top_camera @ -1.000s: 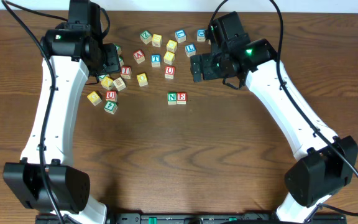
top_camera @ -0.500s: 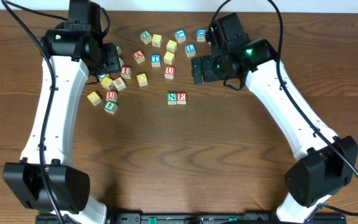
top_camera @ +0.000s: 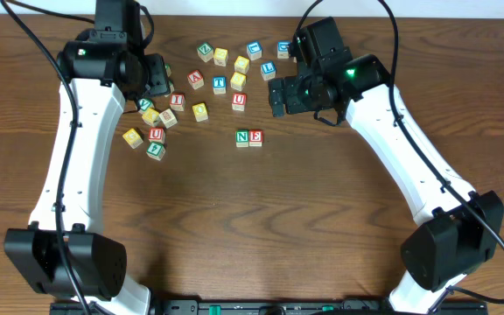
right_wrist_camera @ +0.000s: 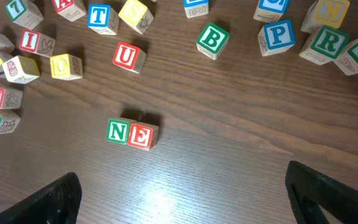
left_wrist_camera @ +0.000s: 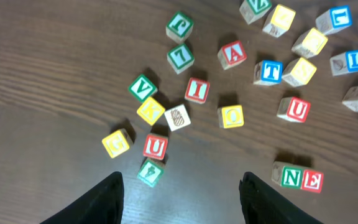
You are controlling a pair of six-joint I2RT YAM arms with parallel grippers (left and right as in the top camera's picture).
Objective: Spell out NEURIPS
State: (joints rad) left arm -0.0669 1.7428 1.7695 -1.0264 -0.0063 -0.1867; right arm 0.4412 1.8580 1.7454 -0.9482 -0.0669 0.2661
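A green N cube (top_camera: 242, 136) and a red E cube (top_camera: 255, 137) sit touching side by side, N on the left. A red U cube (top_camera: 239, 101) lies just beyond them, and a second red U (top_camera: 156, 134) is in the left cluster. The red I cube (top_camera: 177, 100) is near the left arm. The right wrist view shows a blue P cube (right_wrist_camera: 279, 35), a green R cube (right_wrist_camera: 328, 40) and a yellow S cube (right_wrist_camera: 135, 12). My left gripper (left_wrist_camera: 182, 202) hangs open and empty above the left cluster. My right gripper (right_wrist_camera: 185, 193) is wide open over bare table near N (right_wrist_camera: 118, 131) and E (right_wrist_camera: 141, 135).
Other cubes lie scattered across the back: red A (left_wrist_camera: 232, 54), blue T (left_wrist_camera: 270, 70), blue L (left_wrist_camera: 353, 60), green B (right_wrist_camera: 213, 38), green V (left_wrist_camera: 142, 88) and several yellow ones. The table's far edge runs close behind them.
The left gripper has shifted slightly toward the table's far edge. The right arm and the cubes have not moved.
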